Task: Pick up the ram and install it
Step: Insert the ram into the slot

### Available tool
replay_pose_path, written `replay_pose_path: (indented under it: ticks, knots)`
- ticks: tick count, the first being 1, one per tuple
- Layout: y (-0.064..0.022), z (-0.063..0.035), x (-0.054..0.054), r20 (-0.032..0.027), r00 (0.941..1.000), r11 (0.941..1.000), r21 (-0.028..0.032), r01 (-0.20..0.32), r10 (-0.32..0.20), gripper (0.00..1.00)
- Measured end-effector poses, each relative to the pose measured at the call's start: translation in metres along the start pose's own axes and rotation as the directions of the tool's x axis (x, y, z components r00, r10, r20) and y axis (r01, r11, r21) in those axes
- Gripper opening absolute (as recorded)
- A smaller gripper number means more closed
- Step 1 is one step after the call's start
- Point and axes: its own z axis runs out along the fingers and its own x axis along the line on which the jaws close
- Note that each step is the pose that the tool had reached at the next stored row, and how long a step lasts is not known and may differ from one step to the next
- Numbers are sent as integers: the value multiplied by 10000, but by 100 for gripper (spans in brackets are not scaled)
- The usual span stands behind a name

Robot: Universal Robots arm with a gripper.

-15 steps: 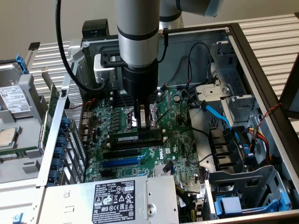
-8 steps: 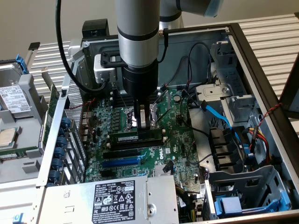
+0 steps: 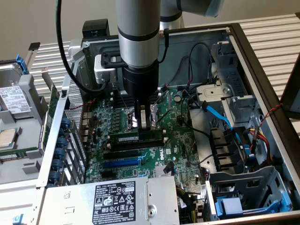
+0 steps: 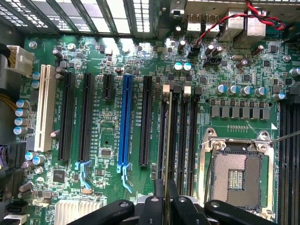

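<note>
This was a robotics lab or hardware workbench: an opened desktop computer case lay on its side on a slatted metal table, its green motherboard bared, a removed hard drive beside it, and a grey robot arm hung its gripper over the board.
</note>
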Motion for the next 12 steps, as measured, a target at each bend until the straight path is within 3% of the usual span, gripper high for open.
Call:
replay_pose_path:
  ticks: [12]
  knots:
    - [-1, -6, 0, -3, 10000, 10000, 12, 45, -45, 14]
